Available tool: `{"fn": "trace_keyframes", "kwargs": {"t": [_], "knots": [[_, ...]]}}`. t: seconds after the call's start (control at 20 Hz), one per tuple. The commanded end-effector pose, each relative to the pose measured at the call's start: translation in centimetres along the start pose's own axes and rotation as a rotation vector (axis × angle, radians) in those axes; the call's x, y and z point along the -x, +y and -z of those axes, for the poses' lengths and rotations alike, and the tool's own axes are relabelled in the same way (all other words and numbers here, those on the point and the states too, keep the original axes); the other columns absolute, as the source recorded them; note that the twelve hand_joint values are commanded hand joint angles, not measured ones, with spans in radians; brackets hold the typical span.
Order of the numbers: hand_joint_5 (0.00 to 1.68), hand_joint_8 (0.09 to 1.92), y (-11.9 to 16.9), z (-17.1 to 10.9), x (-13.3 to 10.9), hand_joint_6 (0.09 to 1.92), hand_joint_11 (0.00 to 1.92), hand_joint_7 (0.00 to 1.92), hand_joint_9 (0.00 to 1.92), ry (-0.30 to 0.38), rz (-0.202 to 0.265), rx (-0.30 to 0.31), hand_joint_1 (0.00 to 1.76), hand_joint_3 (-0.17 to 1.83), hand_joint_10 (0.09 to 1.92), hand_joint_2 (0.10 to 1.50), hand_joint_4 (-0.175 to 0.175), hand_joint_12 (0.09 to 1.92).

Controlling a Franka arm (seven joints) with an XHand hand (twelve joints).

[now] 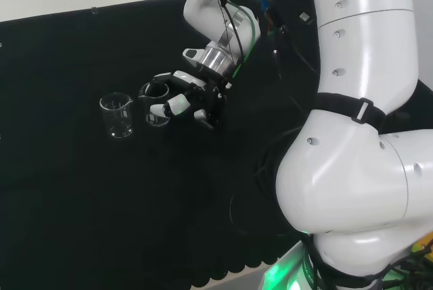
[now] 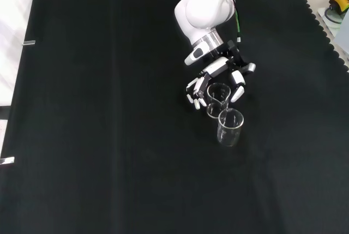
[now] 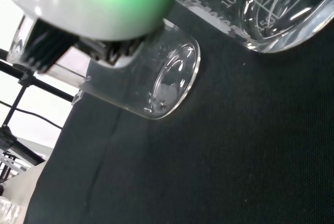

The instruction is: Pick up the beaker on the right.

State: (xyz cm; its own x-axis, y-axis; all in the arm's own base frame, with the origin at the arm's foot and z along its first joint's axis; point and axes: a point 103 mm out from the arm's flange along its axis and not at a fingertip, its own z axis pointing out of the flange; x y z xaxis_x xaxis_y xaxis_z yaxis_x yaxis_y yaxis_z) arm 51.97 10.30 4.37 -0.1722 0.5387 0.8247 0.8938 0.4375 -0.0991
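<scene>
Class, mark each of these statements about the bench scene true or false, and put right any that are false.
1. Two clear beakers stand on the black cloth. True: one beaker is at the hand and a second beaker stands beside it.
2. The hand's fingers are set around the beaker on the right in the head view. True: the hand surrounds that beaker.
3. The other beaker lies tipped on its side. False: it stands upright.
4. The two beakers stand at opposite ends of the cloth. False: they stand close together.
5. The beaker at the hand is full of dark liquid. False: both look clear and empty.
</scene>
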Motion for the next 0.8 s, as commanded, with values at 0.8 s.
{"fn": "trace_keyframes", "kwargs": {"t": [0.8], "knots": [[0.43, 0.60, -0.17, -0.21, 0.42, 1.00, 0.03, 0.55, 0.56, 0.077, -0.007, -0.003, 1.04, 1.09, 0.56, 0.32, -0.005, 1.33]]}}
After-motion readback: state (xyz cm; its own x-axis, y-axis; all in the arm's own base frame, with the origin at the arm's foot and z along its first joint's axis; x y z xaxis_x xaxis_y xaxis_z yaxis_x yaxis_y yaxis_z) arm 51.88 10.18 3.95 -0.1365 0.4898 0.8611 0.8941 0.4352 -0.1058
